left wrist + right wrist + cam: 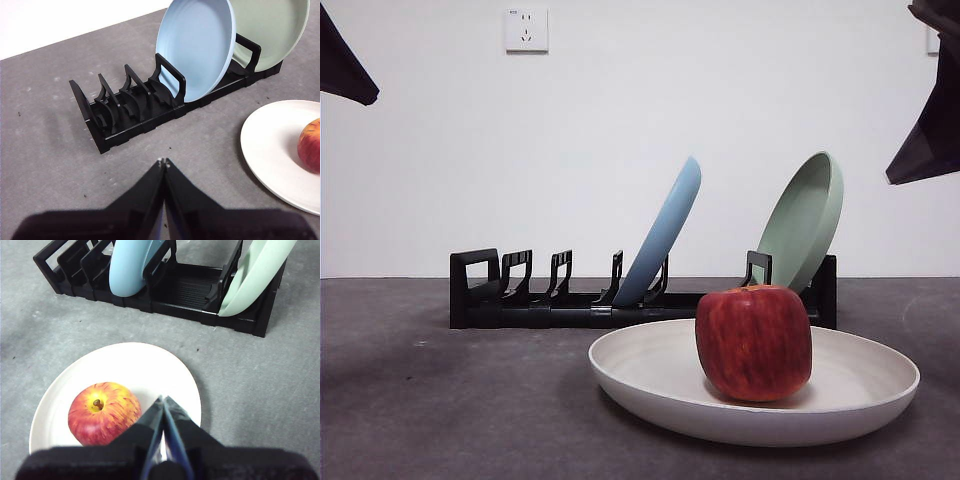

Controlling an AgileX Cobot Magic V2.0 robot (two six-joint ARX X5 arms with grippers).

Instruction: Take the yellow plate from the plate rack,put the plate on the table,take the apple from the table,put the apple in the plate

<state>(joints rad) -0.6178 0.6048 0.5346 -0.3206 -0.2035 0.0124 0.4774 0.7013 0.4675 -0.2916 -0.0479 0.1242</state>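
Resting low right in the front view, the blocky red apple [754, 342] sits in the matte yellow plate [650, 385] on the speckled table [440, 410], before the black plate rack [520, 300]. Left wrist view: left gripper [163, 162] pressed closed, empty. Right wrist view: right gripper [163, 399] closed, empty, above the plate

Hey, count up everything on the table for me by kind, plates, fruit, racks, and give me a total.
Plates: 3, the yellow plate, the light blue plate and the pale green plate
Apples: 1, the apple
Plate racks: 1, the plate rack
Total: 5
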